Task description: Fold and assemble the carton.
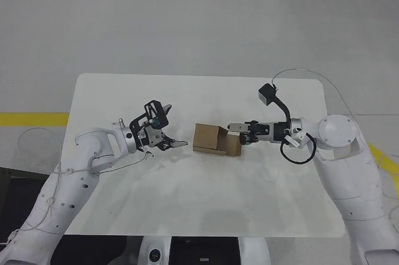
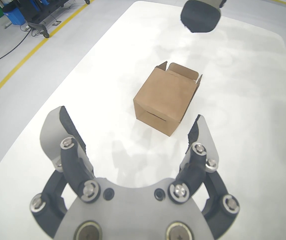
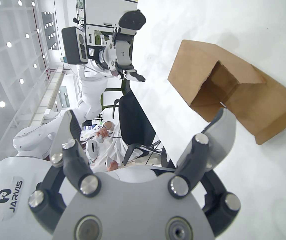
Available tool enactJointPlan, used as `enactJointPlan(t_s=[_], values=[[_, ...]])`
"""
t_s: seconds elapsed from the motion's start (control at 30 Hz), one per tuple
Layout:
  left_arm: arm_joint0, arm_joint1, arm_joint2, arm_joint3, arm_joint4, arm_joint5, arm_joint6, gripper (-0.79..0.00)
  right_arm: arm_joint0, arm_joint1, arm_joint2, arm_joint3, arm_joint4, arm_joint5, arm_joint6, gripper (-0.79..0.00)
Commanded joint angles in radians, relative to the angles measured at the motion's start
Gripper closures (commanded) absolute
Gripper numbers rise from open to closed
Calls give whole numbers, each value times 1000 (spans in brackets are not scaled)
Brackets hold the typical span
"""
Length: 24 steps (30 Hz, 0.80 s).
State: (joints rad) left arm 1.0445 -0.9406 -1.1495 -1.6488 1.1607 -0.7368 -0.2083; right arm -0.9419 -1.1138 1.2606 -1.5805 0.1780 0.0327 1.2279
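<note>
A brown carton (image 1: 211, 138) lies on its side in the middle of the white table (image 1: 186, 205). Its closed end with a tuck slot faces my left gripper (image 1: 177, 142), which stands open a short way off, with nothing between its fingers. In the left wrist view the carton (image 2: 165, 98) sits just beyond the left gripper (image 2: 131, 118). The other end is open, its flaps loose. My right gripper (image 1: 236, 126) is open at that end. In the right wrist view one fingertip (image 3: 221, 116) of the right gripper (image 3: 145, 116) overlaps the carton (image 3: 232, 86), but the gripper is well above it and does not touch it.
The table's near and far parts are bare white surface. Seen from the right wrist, the left gripper (image 3: 133, 74) hangs beyond the carton. A yellow floor line (image 1: 27, 119) runs left of the table.
</note>
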Motion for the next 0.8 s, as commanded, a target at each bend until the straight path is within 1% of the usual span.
enactJointPlan(t_s=[0.0, 0.07, 0.2, 0.33, 0.4, 0.57, 0.77], values=[[-12, 2, 3, 6, 57, -46, 12, -785, -22, 3, 2, -24, -3, 7, -8, -785], [-30, 2, 14, 28, 107, -91, 54, -785, -38, 6, 6, -38, -4, 11, -19, -785], [-68, -3, 50, 79, 200, -150, 162, -785, -41, 6, 6, -40, -4, 11, -21, -785], [-104, -12, 99, 130, 287, -184, 256, -785, -41, 6, 6, -40, -4, 11, -21, -785], [-120, -19, 127, 157, 321, -177, 297, -785, -41, 6, 6, -40, -4, 11, -21, -785], [-163, -44, 201, 213, 385, -104, 393, -785, -54, 7, 6, -48, 0, 14, -41, -785], [-220, -76, 276, 291, 402, -68, 432, -785, -91, 11, -17, -67, 43, 33, -7, -785]])
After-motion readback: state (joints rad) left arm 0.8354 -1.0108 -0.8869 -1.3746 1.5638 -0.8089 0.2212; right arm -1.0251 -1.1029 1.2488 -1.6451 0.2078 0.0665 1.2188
